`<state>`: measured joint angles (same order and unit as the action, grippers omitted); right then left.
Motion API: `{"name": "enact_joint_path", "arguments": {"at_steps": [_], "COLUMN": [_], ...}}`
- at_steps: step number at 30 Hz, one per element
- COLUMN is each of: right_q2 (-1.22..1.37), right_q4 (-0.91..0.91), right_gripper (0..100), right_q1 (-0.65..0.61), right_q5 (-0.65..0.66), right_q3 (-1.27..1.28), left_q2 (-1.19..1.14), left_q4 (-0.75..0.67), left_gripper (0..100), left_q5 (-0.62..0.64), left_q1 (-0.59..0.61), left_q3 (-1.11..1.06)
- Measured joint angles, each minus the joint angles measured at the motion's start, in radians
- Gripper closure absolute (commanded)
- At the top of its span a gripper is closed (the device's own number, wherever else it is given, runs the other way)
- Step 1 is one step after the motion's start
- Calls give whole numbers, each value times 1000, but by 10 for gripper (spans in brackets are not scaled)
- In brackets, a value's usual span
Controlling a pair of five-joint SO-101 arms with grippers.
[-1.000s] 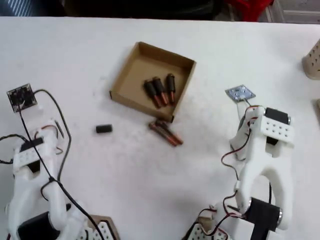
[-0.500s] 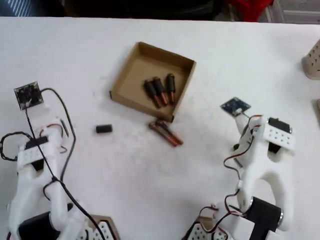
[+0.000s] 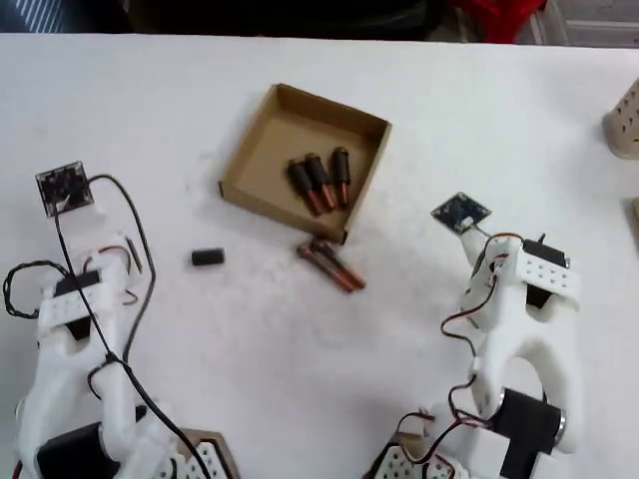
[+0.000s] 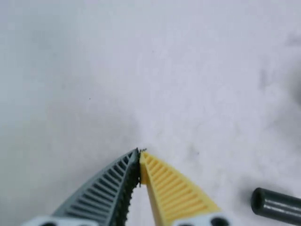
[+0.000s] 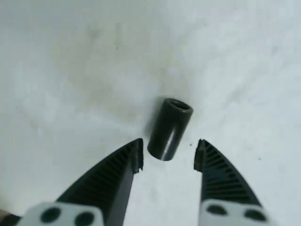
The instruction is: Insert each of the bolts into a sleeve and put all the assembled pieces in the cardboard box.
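The cardboard box (image 3: 272, 146) sits mid-table and holds three assembled pieces (image 3: 320, 180). Just in front of it lie two copper-coloured bolts (image 3: 330, 265) side by side. A lone black sleeve (image 3: 208, 257) rests left of them, and the left wrist view shows it as the sleeve (image 4: 277, 205) off to one side of my left gripper (image 4: 139, 153), which is shut on nothing. My right gripper (image 5: 168, 151) is open over the table, with another black sleeve (image 5: 170, 127) lying between and just beyond its fingertips, untouched. In the high view the right arm (image 3: 523, 289) hides that sleeve.
The left arm (image 3: 72, 317) stands at the near left with loose cables around it. A beige perforated object (image 3: 625, 122) sits at the far right edge. Bare white table lies between the arms and around the box.
The right arm has drawn back toward the near edge and tilted down. The left arm has shifted slightly forward and to the right. The box, bolts and sleeve have not moved.
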<state>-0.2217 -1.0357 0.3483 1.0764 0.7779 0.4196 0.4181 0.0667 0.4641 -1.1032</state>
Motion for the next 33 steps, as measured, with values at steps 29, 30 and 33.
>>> {"name": "enact_joint_path", "arguments": {"at_steps": [29,30,33], "right_q2": [270,265,233], "right_q4": [0,-12,-72], "right_gripper": [981,981,981], "right_q1": [-49,-51,-60], "right_q5": [-304,-304,-318], "right_q3": [-169,-169,-166], "left_q2": [0,0,0], "left_q4": [0,0,0], "left_gripper": [977,977,977], "left_q5": [0,0,0], "left_q1": [-6,-6,-6], "left_q3": [0,0,0]}}
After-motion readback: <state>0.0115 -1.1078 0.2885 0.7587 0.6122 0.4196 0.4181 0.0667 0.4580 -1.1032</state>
